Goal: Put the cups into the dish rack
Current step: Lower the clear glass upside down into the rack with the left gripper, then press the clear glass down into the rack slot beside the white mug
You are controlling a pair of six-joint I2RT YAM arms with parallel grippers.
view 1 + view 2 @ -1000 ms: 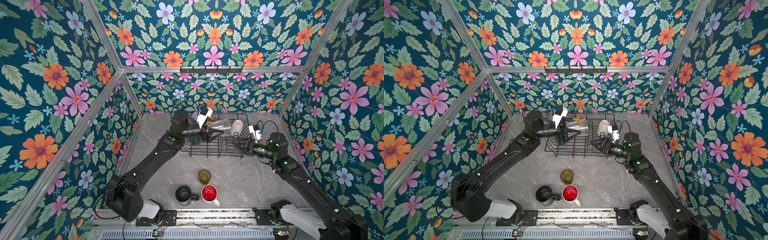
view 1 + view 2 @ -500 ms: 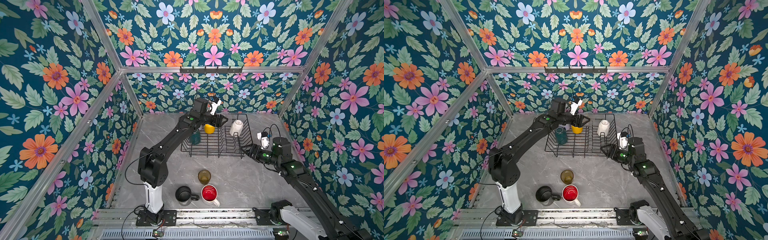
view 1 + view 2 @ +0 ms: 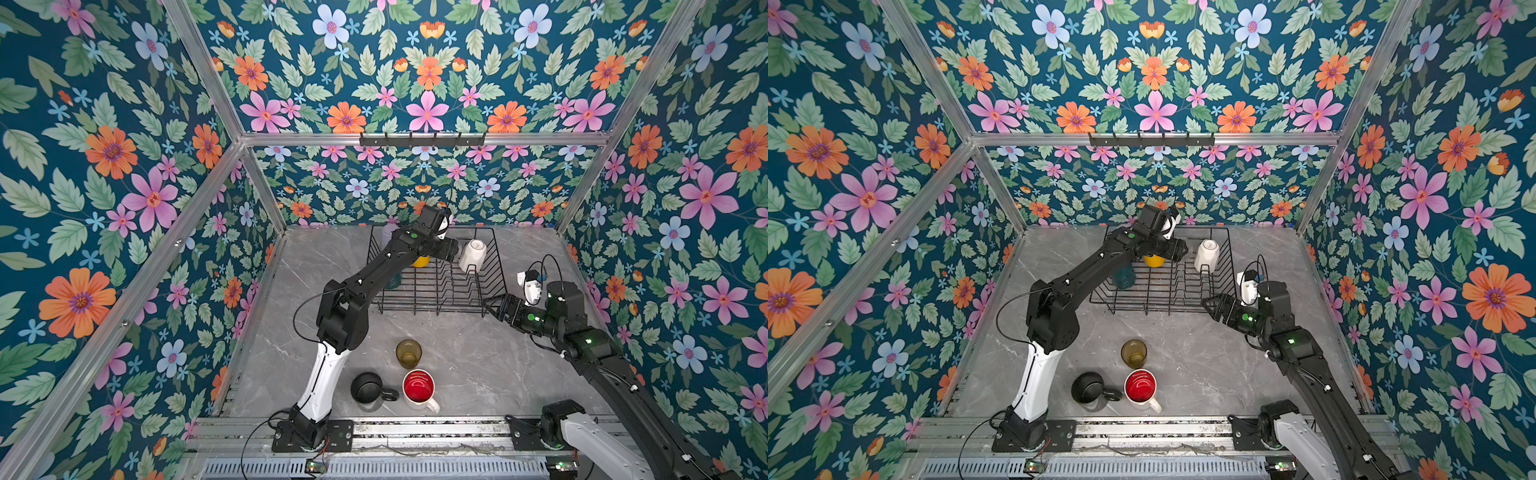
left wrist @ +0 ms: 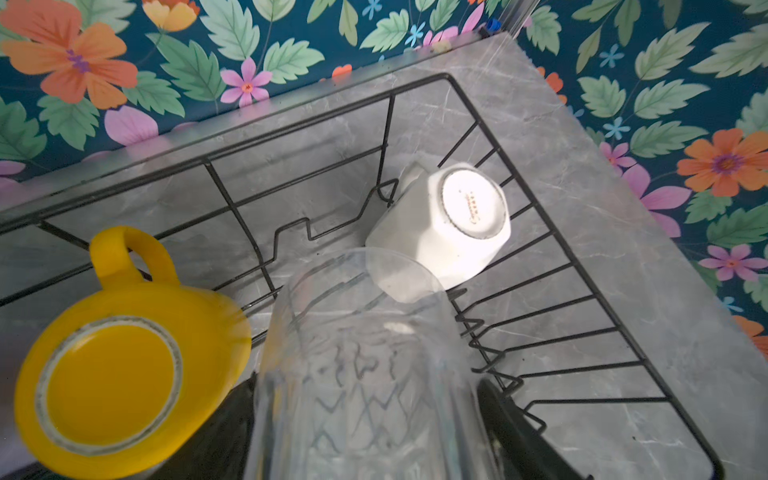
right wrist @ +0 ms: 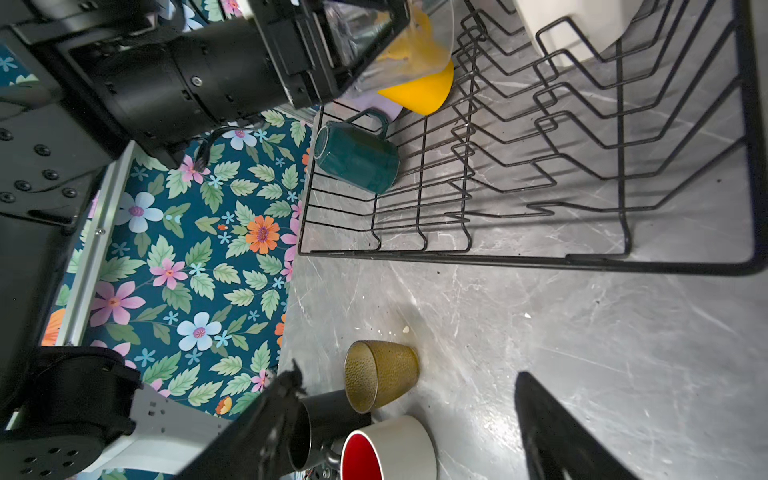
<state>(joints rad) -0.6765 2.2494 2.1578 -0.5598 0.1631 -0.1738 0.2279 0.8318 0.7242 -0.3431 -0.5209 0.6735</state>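
- left gripper (image 3: 452,252): clamped on clear glass (image 4: 365,353), moved toward 1 o'clock of rack (image 5: 498,258), beside cream mug (image 3: 472,254).
- right gripper (image 3: 492,305): spread wider, empty, withdrawn to rack's 4 o'clock corner.
- amber glass (image 3: 408,353), black mug (image 3: 366,387), red mug (image 3: 418,386): table's 6 o'clock, unmoved.

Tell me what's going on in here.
The left hand holds a clear glass over the dish rack, between the upside-down yellow mug and cream-white mug; a teal mug sits in the rack too. The right hand is open and empty near the rack's front right corner. An amber glass, a black mug and a red-inside white mug stand on the table, not yet loaded.
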